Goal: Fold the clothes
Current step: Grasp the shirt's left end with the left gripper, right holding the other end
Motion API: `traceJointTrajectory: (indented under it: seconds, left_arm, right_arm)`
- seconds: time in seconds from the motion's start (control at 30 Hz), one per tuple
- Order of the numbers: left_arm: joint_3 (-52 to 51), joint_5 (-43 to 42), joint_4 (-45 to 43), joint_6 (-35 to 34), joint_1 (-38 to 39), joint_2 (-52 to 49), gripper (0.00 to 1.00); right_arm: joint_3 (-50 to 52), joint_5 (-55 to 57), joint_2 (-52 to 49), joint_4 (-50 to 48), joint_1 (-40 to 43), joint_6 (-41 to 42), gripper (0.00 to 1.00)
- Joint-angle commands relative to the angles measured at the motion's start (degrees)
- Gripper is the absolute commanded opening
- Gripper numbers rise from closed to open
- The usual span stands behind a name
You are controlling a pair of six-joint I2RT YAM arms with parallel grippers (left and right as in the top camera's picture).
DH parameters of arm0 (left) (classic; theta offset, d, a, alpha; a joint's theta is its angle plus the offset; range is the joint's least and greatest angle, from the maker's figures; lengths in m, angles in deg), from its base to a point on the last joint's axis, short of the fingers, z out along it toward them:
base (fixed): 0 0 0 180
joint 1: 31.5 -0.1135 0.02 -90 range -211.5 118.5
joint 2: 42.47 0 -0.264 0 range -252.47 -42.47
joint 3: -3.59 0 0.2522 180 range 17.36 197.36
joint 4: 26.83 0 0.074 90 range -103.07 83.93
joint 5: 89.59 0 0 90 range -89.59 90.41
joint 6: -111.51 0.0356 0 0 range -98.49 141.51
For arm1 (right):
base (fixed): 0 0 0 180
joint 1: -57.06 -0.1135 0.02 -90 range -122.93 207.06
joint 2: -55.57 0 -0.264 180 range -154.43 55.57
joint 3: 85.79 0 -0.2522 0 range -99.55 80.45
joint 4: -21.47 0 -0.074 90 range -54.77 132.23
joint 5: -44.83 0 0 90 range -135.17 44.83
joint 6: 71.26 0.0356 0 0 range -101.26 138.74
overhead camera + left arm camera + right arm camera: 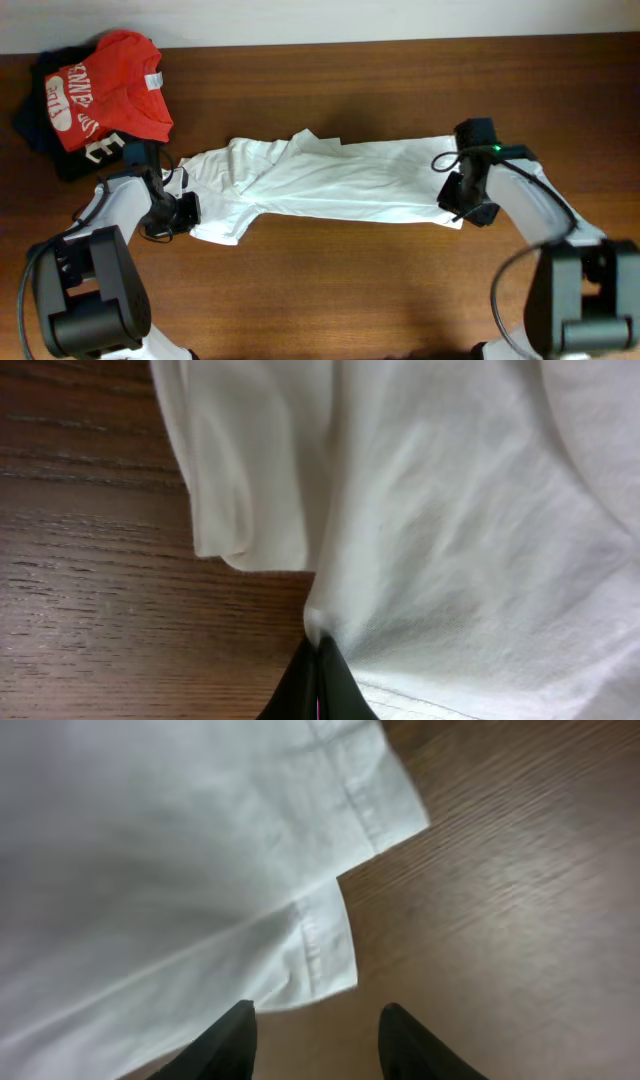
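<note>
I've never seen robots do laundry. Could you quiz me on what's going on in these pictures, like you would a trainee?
1. True or false: the left gripper is shut on the white T-shirt.
2. The right gripper, at the T-shirt's hem, has its fingers: A) apart, B) clamped shut on cloth, C) out of sight.
3. What colour is the lettered shirt lying on the dark garments?

Key: 1 true; 2 A; 3 red.
</note>
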Motion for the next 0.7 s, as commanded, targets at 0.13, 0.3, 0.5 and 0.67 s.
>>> traceJointTrajectory:
  seconds: [0.13, 0.3, 0.5, 0.67]
  left_arm:
    - [-1.6, -0.4, 0.3, -0.2, 0.1, -1.3, 0.00]
    - [-1.5, -0.4, 1.0, -0.2, 0.1, -1.2, 0.00]
    - [2.7, -6.6, 7.4, -2.0, 0.1, 3.2, 0.01]
    - [7.4, -6.7, 16.7, -2.8, 0.1, 18.5, 0.00]
  right_arm:
    - [0.6, -3.8, -8.6, -3.1, 0.3, -1.1, 0.44]
    - [0.6, -4.0, -8.7, -2.2, 1.1, -1.1, 0.04]
    - [-3.6, -4.0, -4.5, 6.7, 7.1, -1.2, 0.04]
    - [-15.6, -4.2, 6.5, 21.5, 7.7, -3.9, 0.04]
